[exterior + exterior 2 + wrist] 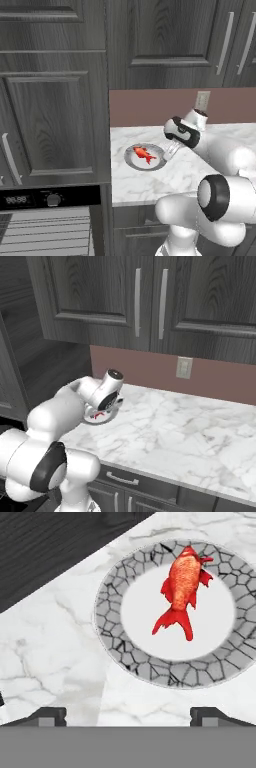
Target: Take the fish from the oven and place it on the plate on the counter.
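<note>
Claw (128,714): jaws spread wide and empty, the 2 dark finger tips (47,716) set far apart at the near edge of the hand view, nothing between them. In the left base view the claw (171,150) hangs just beside the plate's right rim, above the counter.

Fish (181,589): lies flat on the plate, ahead of the claw and clear of both tips. Body slim, red-orange with a fine scaled texture; fins and forked tail a deeper red, tail end towards the claw. From the left base view the fish (143,154) sits near the middle of the dish.

Plate (116,629): round and flat, smooth pale grey centre, wide rim patterned in cracked, mosaic-like grey cells with dark lines. It rests directly ahead of the claw on the counter (55,657).

Counter: white marble-look slab with faint grey veins, glossy, square front edge; runs on well beyond the claw to its right (190,431).

Oven (47,220): black, built in, below and well to the left of the claw; 1 round knob, a small digital display, grey wire racks showing.

Surroundings: dark grey wood-grain cabinets (55,100) with slim metal bar handles (137,302), a plain brown backsplash (150,368) and a pale wall socket (184,367) behind the counter
</note>
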